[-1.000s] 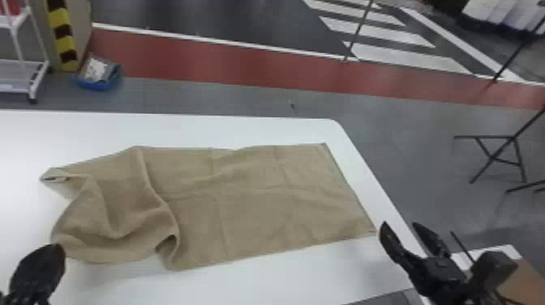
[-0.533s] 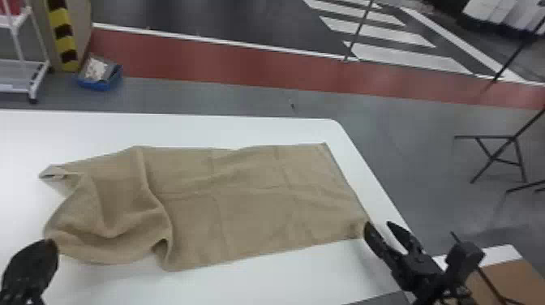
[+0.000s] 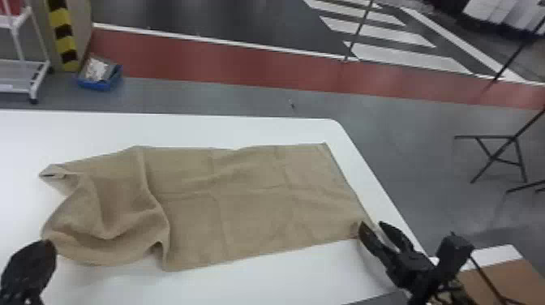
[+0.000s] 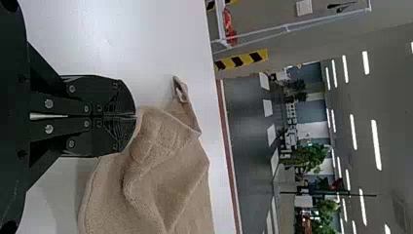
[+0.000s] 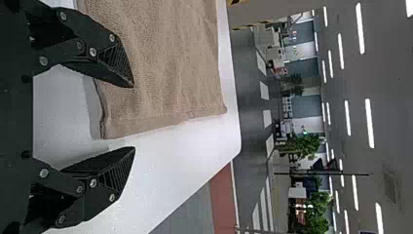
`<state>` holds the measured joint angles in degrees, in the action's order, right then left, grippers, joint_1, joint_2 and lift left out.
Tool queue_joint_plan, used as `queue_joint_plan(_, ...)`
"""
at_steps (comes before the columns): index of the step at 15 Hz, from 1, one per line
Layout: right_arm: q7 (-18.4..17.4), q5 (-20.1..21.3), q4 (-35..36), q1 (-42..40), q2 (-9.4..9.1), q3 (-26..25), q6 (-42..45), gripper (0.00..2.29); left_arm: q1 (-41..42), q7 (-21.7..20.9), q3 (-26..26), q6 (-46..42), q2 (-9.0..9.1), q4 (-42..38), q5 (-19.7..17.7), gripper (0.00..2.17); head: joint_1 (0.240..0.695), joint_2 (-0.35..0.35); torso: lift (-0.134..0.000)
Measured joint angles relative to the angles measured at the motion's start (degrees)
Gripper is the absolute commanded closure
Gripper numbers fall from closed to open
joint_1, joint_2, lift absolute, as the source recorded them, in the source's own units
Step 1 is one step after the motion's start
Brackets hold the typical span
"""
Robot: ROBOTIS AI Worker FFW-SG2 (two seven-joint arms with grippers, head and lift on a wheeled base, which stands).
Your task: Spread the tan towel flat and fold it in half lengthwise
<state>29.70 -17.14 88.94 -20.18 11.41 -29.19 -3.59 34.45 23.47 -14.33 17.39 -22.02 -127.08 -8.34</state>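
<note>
Tan towel (image 3: 251, 211), long axis left-to-right

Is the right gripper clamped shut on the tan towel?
No, the right gripper is open, its fingers wide apart, with a corner of the tan towel showing between them.

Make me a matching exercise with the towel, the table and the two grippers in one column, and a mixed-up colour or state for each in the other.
1. Towel
2. Table
3. Left gripper
4. Right gripper

A. Open, at a corner of the towel
B. Plain white
C. Shut on the towel's rumpled end
D. Tan, rumpled at one end

Pairs: 1-D, 2-B, 3-C, 4-A
</note>
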Motion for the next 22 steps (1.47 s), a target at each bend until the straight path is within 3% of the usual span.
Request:
queue_joint_plan(2,0.1,0.1,0.1,0.5,0.14,0.1,-1.7,0.71,0.0,0.0,-0.1,0.0,0.01,0.1,0.2,1.41,0.695,-0.350,-0.128)
queue_joint_plan(5,0.7,0.2,0.8,0.7,0.19,0.1,-3.6,1.12,-0.2,0.1,-0.1,0.0,0.06,0.1,0.3,1.41,0.695,-0.350,-0.128)
queue_joint_plan(8,1.5,-0.1,2.2,0.5,0.19,-0.3,-5.6,1.32,-0.3,0.2,-0.1,0.0,0.13,0.1,0.5,1.42,0.695,-0.350,-0.128)
queue_joint_plan(11,1.7,-1.2,6.8,-0.7,0.00,-0.8,-7.8,1.33,-0.4,0.3,0.5,0.2,0.14,-0.7,0.8,1.41,0.695,-0.346,-0.128)
queue_joint_plan(14,2.8,-1.9,14.5,-1.4,-0.03,-2.4,-16.0,1.33,-0.9,0.6,2.2,3.3,-0.13,-3.3,3.2,1.41,0.695,-0.307,-0.128)
queue_joint_plan(17,2.6,-3.3,21.0,-0.2,0.82,-3.5,-24.7,1.33,-3.1,0.2,5.0,8.4,-0.93,-5.7,3.1,1.41,0.695,-0.258,-0.128)
queue_joint_plan(19,1.5,-2.9,21.2,3.6,1.56,-2.1,-27.3,1.33,-7.5,-0.8,7.0,11.8,-1.00,-4.8,1.5,1.41,0.695,-0.225,-0.128)
queue_joint_plan(22,0.1,-1.2,13.0,14.0,2.57,2.5,-27.6,1.33,-18.5,-3.0,10.5,14.9,-0.41,2.7,-3.3,1.42,0.695,-0.135,-0.128)
